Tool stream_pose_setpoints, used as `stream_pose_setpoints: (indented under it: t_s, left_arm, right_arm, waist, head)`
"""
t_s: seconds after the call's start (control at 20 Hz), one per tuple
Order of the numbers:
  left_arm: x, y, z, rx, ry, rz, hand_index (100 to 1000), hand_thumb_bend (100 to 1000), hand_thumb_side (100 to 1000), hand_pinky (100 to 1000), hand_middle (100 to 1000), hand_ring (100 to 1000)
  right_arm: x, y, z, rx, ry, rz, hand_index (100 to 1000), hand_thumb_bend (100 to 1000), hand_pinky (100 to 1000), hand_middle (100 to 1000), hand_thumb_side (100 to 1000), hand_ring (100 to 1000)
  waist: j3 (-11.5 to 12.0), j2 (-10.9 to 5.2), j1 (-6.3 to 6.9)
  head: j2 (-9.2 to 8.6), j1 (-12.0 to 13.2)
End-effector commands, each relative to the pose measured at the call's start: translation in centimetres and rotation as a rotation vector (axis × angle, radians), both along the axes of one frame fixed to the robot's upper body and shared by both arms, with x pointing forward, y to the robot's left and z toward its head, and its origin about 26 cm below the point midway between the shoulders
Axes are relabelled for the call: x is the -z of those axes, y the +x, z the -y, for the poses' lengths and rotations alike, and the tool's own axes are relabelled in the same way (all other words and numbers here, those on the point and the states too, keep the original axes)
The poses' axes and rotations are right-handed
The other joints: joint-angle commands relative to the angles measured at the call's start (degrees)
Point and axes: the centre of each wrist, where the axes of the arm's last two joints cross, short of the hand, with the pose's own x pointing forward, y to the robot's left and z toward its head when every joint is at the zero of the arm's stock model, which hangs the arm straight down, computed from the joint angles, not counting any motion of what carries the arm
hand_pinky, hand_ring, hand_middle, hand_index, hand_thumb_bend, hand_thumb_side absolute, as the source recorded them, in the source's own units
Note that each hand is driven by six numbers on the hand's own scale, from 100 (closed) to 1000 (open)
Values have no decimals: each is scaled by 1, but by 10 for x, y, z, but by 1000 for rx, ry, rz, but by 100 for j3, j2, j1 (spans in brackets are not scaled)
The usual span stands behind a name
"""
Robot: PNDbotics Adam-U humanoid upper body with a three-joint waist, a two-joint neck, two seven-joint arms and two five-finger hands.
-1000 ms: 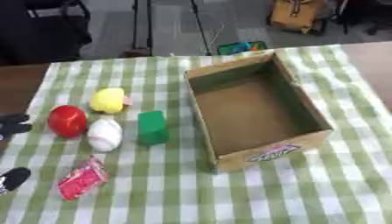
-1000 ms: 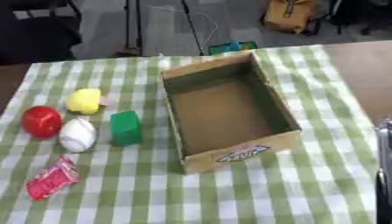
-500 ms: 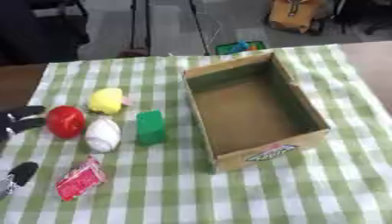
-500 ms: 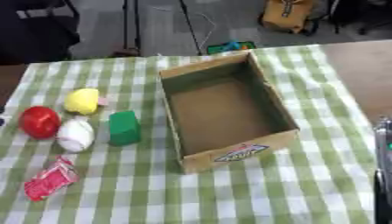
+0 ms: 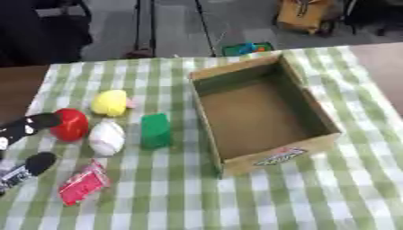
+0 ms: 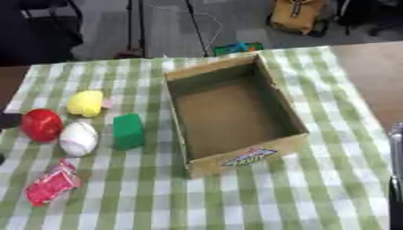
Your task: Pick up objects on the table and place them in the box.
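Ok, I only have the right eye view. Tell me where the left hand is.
Observer: The left hand is at the left edge, one fingertip right beside the red ball. I can't tell if they touch.
Operator: Say whether it holds anything.
Observer: Nothing. Its fingers are spread open.
Operator: Give me the other finger.
Observer: Lower down, just left of the pink packet.
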Motion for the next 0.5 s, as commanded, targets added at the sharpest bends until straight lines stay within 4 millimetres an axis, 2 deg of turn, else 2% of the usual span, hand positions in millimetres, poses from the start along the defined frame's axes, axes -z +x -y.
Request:
stream_pose_setpoints:
  t_s: [0.05, 0.15, 0.3, 0.5]
  left_arm:
    - [-6, -1, 3, 2, 36, 17, 1000, 702, 1000, 1000, 1000, 1000]
    - [-4, 0, 5, -48, 71, 55, 1000, 682, 1000, 1000, 1000, 1000]
    - [8, -1, 12, -66, 148, 22, 1000, 738, 1000, 1000, 1000, 1000]
    - [14, -2, 17, -57, 224, -25, 1000, 787, 1000, 1000, 1000, 1000]
  right_arm:
    - [-9, -5, 0, -6, -9, 41, 711, 100, 565, 613, 890, 676]
    - [-9, -5, 0, -6, -5, 41, 709, 100, 564, 609, 889, 675]
    - [-9, -5, -1, -10, -1, 42, 708, 100, 563, 604, 889, 673]
    - [-9, -4, -1, -15, 1, 43, 707, 100, 563, 603, 891, 672]
  waist:
    - [-5, -81, -9]
    - [-8, -76, -7]
    - [-29, -59, -15]
    - [-48, -46, -22]
  head:
    - [5, 27]
    - [5, 39]
    - [-13, 58]
    - [-24, 75]
